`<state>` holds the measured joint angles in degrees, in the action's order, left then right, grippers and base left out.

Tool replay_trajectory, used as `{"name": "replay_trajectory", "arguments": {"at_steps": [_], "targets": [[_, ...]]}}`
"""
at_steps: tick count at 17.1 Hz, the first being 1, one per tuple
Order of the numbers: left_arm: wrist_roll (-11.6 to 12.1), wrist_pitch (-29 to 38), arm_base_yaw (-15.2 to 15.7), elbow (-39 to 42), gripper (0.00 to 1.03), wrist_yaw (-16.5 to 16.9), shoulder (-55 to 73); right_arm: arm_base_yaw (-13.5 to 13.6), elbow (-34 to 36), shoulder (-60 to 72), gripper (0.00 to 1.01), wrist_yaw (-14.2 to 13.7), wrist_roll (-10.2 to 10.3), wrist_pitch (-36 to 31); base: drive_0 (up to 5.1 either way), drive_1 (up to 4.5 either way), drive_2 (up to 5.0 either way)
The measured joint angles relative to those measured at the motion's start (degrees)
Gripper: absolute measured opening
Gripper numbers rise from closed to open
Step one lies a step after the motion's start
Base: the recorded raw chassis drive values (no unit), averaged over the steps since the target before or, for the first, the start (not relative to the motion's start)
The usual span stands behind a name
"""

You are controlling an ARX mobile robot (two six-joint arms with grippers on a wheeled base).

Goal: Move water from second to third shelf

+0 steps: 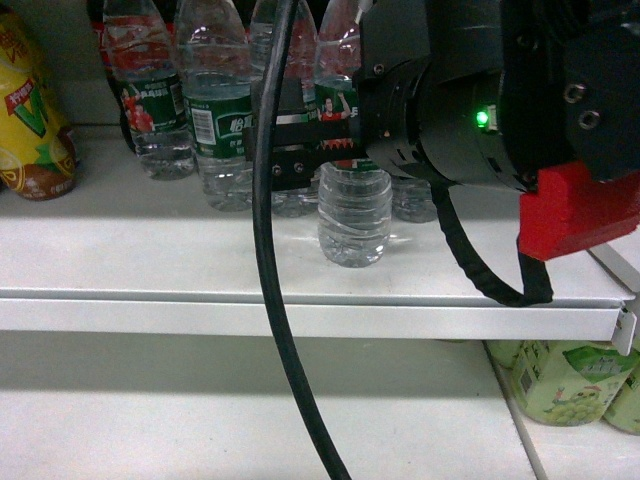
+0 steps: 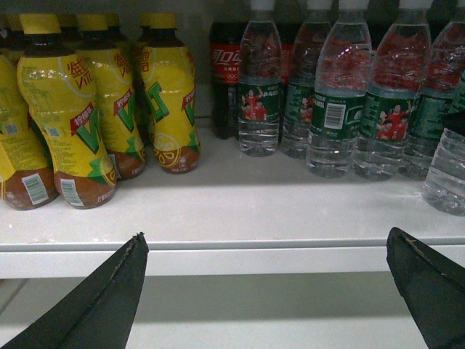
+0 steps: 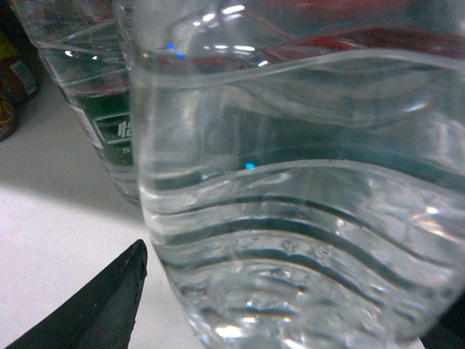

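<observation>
Nearest, running from 12 to 6 o'clock in the head view, a thick black cable (image 1: 265, 250), masking part of the scene. Just behind it, from 3 o'clock, the bulky right arm with a red block (image 1: 575, 210), reaching in toward the centre. Right gripper (image 1: 310, 150) set at label height around the water bottle (image 1: 352, 220), standing upright near the front of the second shelf (image 1: 150, 260), alone and ahead of its row. Step in hand, as judged: taking hold of the bottle. Impossible to tell whether the jaws press it or merely bracket it: only one dark finger (image 3: 94, 313) seen plainly in the right wrist view, at 7 o'clock, close beside the ribbed wall. Next, probably: a firm squeeze, a slight lift, a draw straight back clear of the shelf lip, then down to the shelf below (image 1: 200, 420), taken to be the third. Left gripper (image 2: 269, 291) spread wide and empty, level with the shelf edge. Farther back, at 11 o'clock, more green-labelled water bottles (image 1: 220, 120); yellow tea bottles (image 1: 30, 120) at 9 o'clock. Hidden: part of the held bottle's label, and its cap, behind gripper and arm. Cut off at 4 o'clock: pale green drinks (image 1: 570, 380).
</observation>
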<state>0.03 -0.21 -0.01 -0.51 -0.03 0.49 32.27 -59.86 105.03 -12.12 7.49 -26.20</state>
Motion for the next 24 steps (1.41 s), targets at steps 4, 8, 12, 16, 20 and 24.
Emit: {"name": "replay_trajectory", "arguments": {"at_steps": [4,8,12,16,20,24], "targets": [[0.0,0.0,0.0,0.0,0.98,0.02,0.0,0.37,-1.4,1.81,0.91,-2.21,-0.02,0.87,0.0,0.0,0.0],[0.0,0.0,0.0,0.0,0.98,0.02,0.0,0.79,-1.46,1.73,0.49,-3.34,0.22,0.61,0.0,0.0,0.0],[0.0,0.0,0.0,0.0,0.98,0.02,0.0,1.66,3.41,-1.95,0.4,-1.84,0.87,-1.75,0.0,0.0,0.0],[0.0,0.0,0.0,0.0,0.98,0.02,0.0,1.36,14.58,-11.93,0.4,1.4,-0.61,-3.78,0.0,0.0,0.0],[0.0,0.0,0.0,0.0,0.98,0.02,0.0,-3.39,26.08,-25.44,0.4,2.95,-2.73,-3.21,0.0,0.0,0.0],[0.0,0.0,0.0,0.0,0.98,0.02,0.0,-12.72,38.58,-41.38,0.4,6.1,-3.02,1.18,0.0,0.0,0.0]]}}
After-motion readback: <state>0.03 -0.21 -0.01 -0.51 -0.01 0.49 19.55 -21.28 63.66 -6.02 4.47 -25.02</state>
